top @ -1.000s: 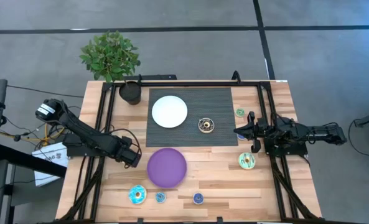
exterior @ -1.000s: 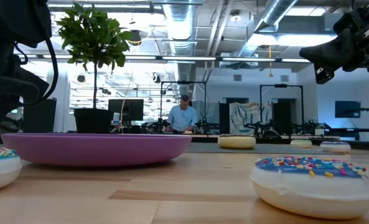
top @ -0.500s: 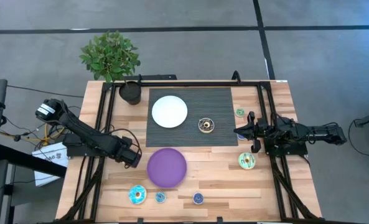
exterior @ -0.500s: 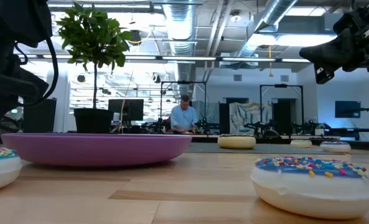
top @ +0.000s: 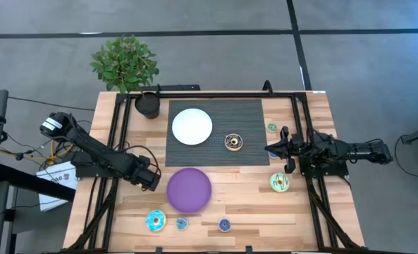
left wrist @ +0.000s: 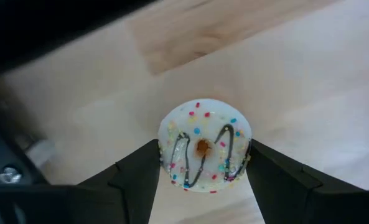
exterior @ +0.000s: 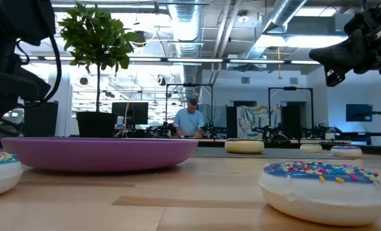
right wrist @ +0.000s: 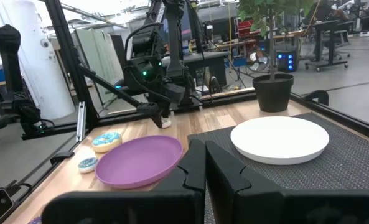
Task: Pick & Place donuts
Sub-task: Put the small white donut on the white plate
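Nothing on the table has shifted over the last second; the right arm and the donuts on the table sit where they were, while the left arm has just begun to move slightly and the person (exterior: 189, 122) in the room behind the table has changed posture slightly.

The left gripper (top: 152, 179) hangs over the wood just left of the purple plate (top: 189, 189). Its wrist view shows the two dark fingers (left wrist: 140, 180) set against either side of a white-iced mini donut (left wrist: 204, 154) with dark drizzle and sprinkles, so it is pinching that ring; whether the ring is lifted clear of the wood is hard to judge.

The right gripper (top: 271, 149) waits at the right edge of the dark mat (top: 247, 113), its fingers pressed together with only a thin seam between them.

The brown-and-cream donut (top: 232, 142) lies on the mat, right of the white plate (top: 192, 126). A small green mini (top: 271, 128) sits on the wood just off the mat's right edge, and the green-iced donut (top: 280, 183) lies nearer the front on the same side. Along the front edge are the blue-iced donut (top: 156, 221), a blue mini (top: 182, 224) beside it, and a purple mini (top: 224, 225) farther right.
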You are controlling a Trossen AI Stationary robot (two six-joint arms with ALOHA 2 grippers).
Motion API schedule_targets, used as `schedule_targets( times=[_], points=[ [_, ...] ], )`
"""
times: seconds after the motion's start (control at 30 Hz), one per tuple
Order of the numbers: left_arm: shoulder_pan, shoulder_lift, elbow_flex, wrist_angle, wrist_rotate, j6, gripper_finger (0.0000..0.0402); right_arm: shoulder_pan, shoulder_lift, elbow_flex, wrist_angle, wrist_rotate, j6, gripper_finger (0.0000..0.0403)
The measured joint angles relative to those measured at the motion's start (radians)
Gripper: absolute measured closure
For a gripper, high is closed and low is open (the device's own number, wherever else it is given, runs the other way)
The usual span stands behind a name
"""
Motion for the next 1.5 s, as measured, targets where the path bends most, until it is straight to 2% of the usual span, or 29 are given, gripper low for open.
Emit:
schedule_targets(
  times=[0.2,0.47,0.73,1.03,1.17,1.3,1.5],
  points=[
    [0.054,0.0,0.077,-0.008,-0.022,0.129,0.0183,0.0,0.0,0.0,0.0,0.0,0.0,0.0403],
    [0.182,0.0,0.202,-0.009,-0.041,0.36,0.0183,0.0,0.0,0.0,0.0,0.0,0.0,0.0403],
    [0.365,0.0,0.348,-0.008,-0.098,0.63,0.0183,0.0,0.0,0.0,0.0,0.0,0.0,0.0403],
    [0.622,0.01,0.501,0.05,-0.085,0.968,0.0183,0.0,0.0,0.0,0.0,0.0,0.0,0.0403],
    [0.719,0.102,0.611,0.054,-0.047,1.124,0.0187,0.0,0.0,0.0,0.0,0.0,0.0,0.0403],
    [0.782,0.274,0.765,0.013,-0.012,1.314,0.0191,0.0,0.0,0.0,0.0,0.0,0.0,0.0403],
    [0.833,0.54,0.981,-0.141,-0.044,1.518,0.0192,0.0,0.0,0.0,0.0,0.0,0.0,0.0403]
  ],
)
